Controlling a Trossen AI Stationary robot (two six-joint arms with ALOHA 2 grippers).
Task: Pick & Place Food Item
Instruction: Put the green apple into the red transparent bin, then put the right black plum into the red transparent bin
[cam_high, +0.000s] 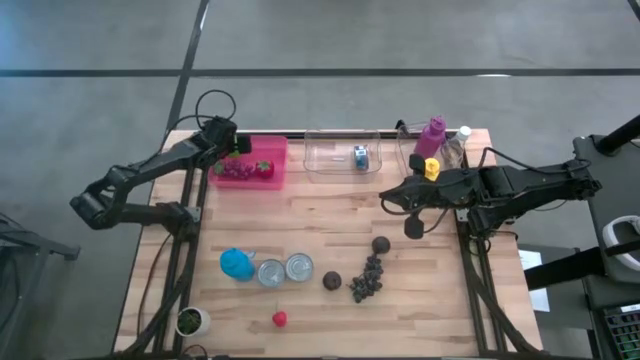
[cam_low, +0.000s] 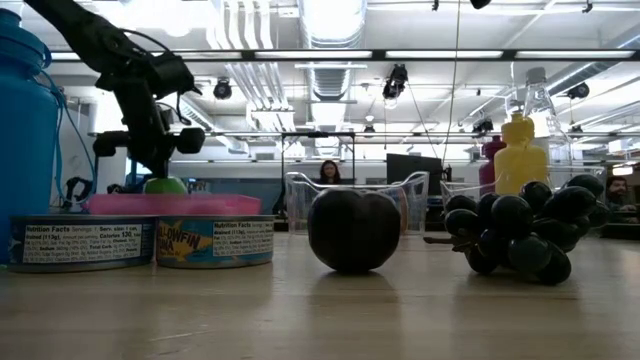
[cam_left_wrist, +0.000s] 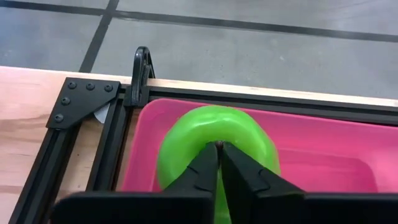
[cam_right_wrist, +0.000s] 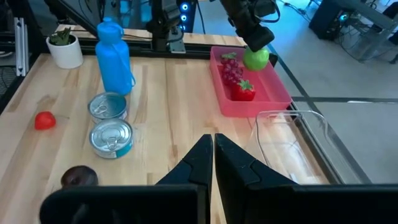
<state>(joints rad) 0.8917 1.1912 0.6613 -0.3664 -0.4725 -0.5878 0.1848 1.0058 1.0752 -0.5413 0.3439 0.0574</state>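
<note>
The wooden table fills the high view's centre. At its upper left sits the pink bin. The wrist and low views reveal the green apple there, the left gripper pinched on its stem. Centre-right, the right gripper hovers closed, empty.

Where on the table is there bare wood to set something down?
The widest bare stretch lies mid-table, between the pink bin and clear bin behind, and the cans and dark grapes in front. The front right corner past the grapes is also bare. The blue bottle and cans crowd front left.
</note>
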